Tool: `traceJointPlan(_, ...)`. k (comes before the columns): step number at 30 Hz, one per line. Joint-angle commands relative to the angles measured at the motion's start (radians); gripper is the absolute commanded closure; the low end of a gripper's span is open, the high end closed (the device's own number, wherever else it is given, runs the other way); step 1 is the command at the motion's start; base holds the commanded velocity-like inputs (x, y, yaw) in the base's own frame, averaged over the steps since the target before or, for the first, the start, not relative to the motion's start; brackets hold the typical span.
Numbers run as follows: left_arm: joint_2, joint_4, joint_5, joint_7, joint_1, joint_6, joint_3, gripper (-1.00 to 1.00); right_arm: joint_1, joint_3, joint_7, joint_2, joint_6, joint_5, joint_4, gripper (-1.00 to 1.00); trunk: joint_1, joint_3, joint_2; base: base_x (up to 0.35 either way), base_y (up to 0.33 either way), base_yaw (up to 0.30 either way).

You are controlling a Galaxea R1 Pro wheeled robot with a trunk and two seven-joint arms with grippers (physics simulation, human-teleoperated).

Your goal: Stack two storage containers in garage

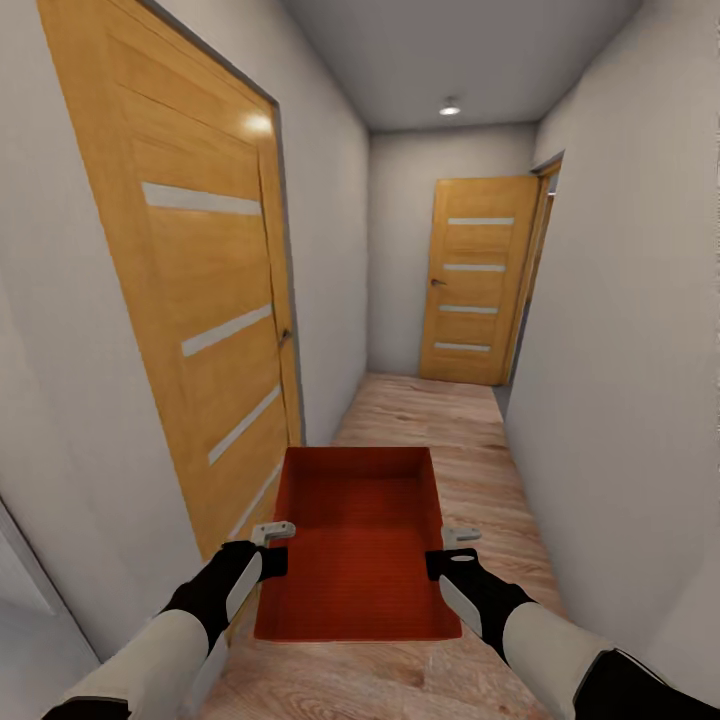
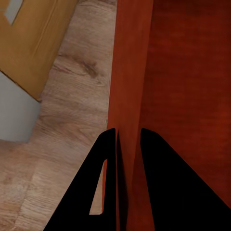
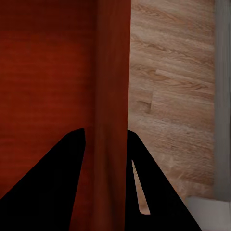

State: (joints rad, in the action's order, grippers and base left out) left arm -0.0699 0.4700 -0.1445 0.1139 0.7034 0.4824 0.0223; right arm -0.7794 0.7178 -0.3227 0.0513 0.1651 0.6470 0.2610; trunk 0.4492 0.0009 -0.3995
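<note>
— While it rolls down this corridor, how far along is it?
— Partway, I'd judge: 1 storage container (image 1: 360, 545) is carried above the wood plank floor (image 1: 430, 410), no garage in sight.
— Firm hold?
— Left gripper (image 1: 272, 533) and right gripper (image 1: 461, 535) each clench a thin side wall. Smooth orange-red, rectangular, flat-bottomed. Pale walls, wooden door (image 1: 200, 290) alongside.

Container (image 1: 358, 545) between doors, over floor (image 1: 440, 420)

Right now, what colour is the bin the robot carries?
Orange-red all over, the bin shows best in the head view.
</note>
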Motion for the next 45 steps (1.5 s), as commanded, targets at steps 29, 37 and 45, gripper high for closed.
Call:
traceJointPlan(29,0.001,0.001,-0.014,0.012,-0.001,0.005,-0.002,1.0,-0.001,-0.029,-0.066,-0.001,0.007,-0.025,0.003,1.0,0.001,0.0,-0.001,0.321,0.078,-0.242)
traceJointPlan(37,0.001,0.001,-0.013,0.012,-0.001,0.005,-0.002,1.0,-0.001,-0.029,-0.065,-0.003,0.006,-0.025,0.003,1.0,0.001,0.0,-0.001,0.321,0.078,-0.152)
traceJointPlan(45,0.001,0.001,-0.014,0.012,-0.001,0.005,-0.003,1.0,-0.001,-0.029,-0.065,-0.005,0.001,-0.024,0.003,1.0,0.001,0.0,-0.001,0.321,0.078,-0.002)
